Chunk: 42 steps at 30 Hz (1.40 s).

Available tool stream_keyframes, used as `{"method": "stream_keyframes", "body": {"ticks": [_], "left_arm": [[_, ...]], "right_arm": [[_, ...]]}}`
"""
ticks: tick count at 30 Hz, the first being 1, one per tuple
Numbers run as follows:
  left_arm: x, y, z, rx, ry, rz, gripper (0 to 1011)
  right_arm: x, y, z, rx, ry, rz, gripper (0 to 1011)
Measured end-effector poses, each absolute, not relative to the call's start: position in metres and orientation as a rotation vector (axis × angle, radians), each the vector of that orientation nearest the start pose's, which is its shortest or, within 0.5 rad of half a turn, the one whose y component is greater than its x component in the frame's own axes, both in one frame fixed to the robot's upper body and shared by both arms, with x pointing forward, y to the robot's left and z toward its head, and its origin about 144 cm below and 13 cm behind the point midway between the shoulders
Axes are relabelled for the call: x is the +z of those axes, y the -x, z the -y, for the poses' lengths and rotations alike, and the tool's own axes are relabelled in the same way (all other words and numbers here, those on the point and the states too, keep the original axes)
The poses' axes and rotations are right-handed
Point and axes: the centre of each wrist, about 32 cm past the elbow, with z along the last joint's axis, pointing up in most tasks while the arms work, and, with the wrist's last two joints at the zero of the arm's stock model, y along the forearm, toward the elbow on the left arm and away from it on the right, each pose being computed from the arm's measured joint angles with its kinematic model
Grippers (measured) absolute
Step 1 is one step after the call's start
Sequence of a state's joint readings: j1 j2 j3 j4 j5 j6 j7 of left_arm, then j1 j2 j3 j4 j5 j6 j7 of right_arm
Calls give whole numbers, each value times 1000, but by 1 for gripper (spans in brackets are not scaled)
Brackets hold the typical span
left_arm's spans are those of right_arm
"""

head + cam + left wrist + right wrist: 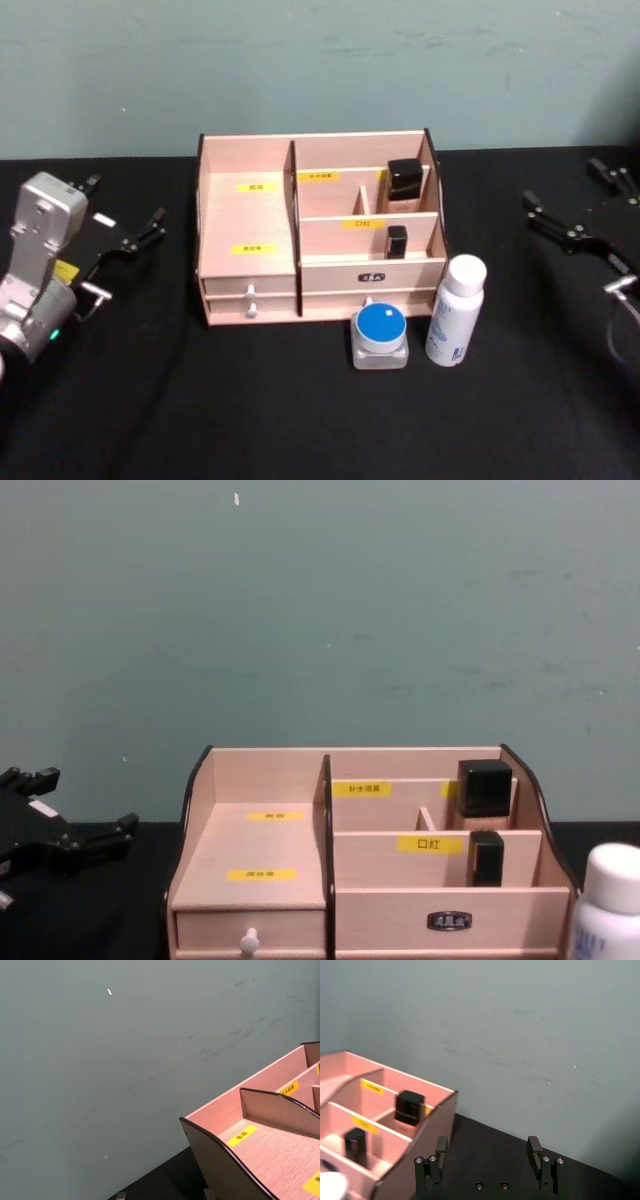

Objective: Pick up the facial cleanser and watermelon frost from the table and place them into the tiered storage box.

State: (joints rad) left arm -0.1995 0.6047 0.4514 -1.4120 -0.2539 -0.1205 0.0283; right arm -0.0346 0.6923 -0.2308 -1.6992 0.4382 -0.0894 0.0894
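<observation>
Black right gripper [487, 1147] and left gripper [128, 255] gape empty beside tiered storage box [246, 215]

Right claw [488, 1146] sits low over black table [490, 1132], fingers spread wide. Tiered storage box [431, 1121] just beside one finger, w/ two black containers [410, 1107] in compartments farther in.

Head view looks steeply down on the tabletop [250, 420]; chest view faces level and low; both wrist views, apparently close, share the tiered storage box [245, 215].

Black table [250, 420], grey-green wall [300, 60]
</observation>
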Motion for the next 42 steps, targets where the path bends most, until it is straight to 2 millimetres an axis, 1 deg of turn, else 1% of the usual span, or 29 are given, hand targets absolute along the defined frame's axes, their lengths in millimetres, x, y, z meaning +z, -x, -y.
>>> {"method": "stream_keyframes", "body": {"ticks": [1,4,8,11,13,14,15,16,21,27,31,36,42], "left_arm": [[1140,-489,-310,1248,-304,285,1001],[1140,-489,-310,1248,-304,285,1001],[1140,-489,-310,1248,-304,285,1001],[1140,-489,-310,1248,-304,285,1001],[1140,-489,-310,1248,-305,285,1001],[1140,-489,-310,1248,-304,285,1001],[1140,-489,-310,1248,-304,285,1001],[1140,-489,-310,1248,-304,285,1001],[1140,-489,-310,1248,-304,285,1001],[1140,-489,-310,1248,-305,285,1001],[1140,-489,-310,1248,-305,285,1001],[1140,-489,-310,1248,-304,285,1001],[1140,-489,-310,1248,-305,285,1001]], "right_arm": [[1185,-441,334,-1197,145,188,1003],[1195,-420,337,-1166,116,184,1002],[1202,-404,338,-1140,93,176,1002],[1207,-385,339,-1105,70,163,1003],[1207,-377,339,-1089,61,156,1002],[1207,-370,338,-1072,55,146,1003],[1207,-370,338,-1072,55,146,1003],[1207,-364,338,-1055,54,133,1002],[1201,-349,333,-1007,68,90,1002],[1192,-344,328,-968,93,39,1002],[1184,-344,327,-955,108,5,1003],[1173,-346,325,-957,136,-30,1002],[1164,-351,324,-957,159,-48,1003]]}}
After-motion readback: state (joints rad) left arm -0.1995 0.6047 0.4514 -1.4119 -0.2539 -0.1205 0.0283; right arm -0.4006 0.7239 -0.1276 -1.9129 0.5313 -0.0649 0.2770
